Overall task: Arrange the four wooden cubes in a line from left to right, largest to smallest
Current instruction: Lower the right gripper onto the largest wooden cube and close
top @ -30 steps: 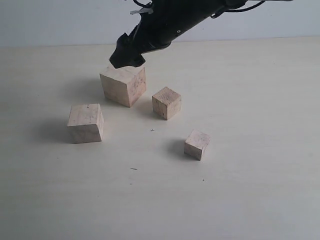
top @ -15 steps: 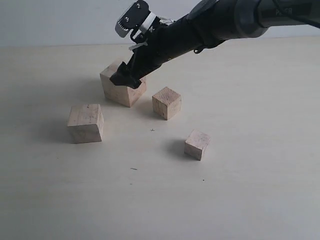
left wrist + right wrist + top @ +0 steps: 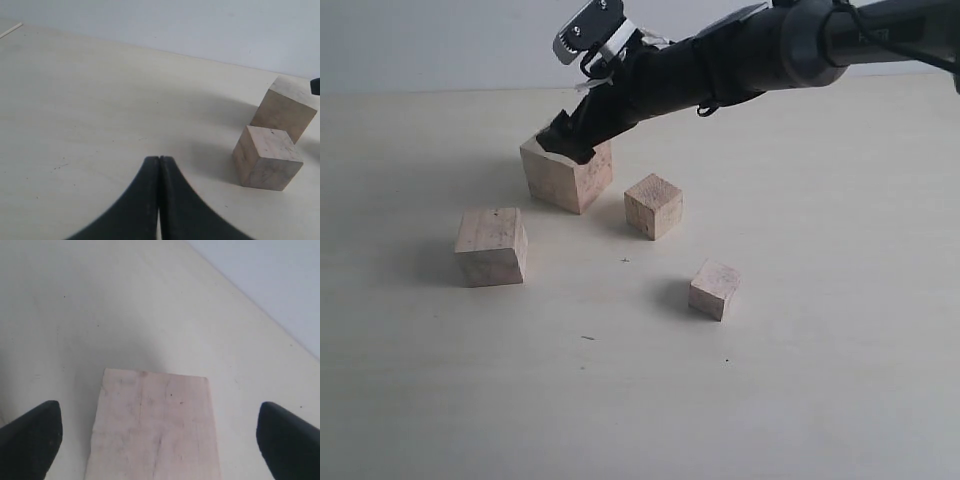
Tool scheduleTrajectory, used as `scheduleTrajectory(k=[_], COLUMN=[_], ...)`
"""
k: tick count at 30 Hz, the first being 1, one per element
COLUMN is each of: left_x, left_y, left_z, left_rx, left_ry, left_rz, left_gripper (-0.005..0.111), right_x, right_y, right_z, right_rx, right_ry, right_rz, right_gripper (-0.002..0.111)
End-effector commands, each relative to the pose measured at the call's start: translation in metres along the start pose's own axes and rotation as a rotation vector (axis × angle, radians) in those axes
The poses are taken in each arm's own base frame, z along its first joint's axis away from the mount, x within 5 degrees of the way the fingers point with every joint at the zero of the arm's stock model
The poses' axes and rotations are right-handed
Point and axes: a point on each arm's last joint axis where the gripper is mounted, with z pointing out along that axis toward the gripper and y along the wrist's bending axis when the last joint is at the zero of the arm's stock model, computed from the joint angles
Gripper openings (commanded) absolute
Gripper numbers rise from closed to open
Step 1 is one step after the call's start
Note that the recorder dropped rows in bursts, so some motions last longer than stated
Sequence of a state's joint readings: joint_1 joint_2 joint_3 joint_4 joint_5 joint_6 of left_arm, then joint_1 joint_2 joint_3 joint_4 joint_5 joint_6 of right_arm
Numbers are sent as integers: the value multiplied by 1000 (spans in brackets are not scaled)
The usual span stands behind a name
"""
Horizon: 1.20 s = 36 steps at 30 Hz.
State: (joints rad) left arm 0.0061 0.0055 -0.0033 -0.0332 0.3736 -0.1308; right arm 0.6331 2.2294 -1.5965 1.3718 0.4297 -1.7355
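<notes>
My right claw (image 3: 572,142) stands wide astride the largest cube (image 3: 565,180), which sits rearmost on the worktop (image 3: 820,350), so I can grip it and start the row's left end.

Pale tan cubes (image 3: 566,175) with faint grain, black right claw (image 3: 570,142), cream table (image 3: 820,350), grey-white wall (image 3: 420,40)

Right gripper (image 3: 570,143) has lowered over largest cube (image 3: 560,183).
</notes>
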Motion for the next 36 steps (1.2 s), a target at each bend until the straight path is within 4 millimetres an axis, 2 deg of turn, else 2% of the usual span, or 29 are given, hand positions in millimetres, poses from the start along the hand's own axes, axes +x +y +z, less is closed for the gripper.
scheduleTrajectory(k=[1, 8, 17, 25, 36], left_x=[1, 1, 1, 1, 1], left_y=[0, 0, 0, 0, 0], left_z=[0, 0, 0, 0, 0], left_rx=[10, 10, 10, 10, 10], left_ry=[-2, -2, -2, -2, -2], left_rz=[-1, -1, -1, -1, -1], left_gripper=[0, 0, 0, 0, 0], right_x=[4, -5, 8, 25, 32], right_y=[2, -2, -24, -19, -18], right_z=[7, 13, 8, 20, 25], right_rx=[-41, -71, -37, -124, -142], right_ry=[-10, -47, -44, -53, -53], right_rz=[8, -9, 41, 93, 91], right_gripper=[105, 105, 105, 105, 105])
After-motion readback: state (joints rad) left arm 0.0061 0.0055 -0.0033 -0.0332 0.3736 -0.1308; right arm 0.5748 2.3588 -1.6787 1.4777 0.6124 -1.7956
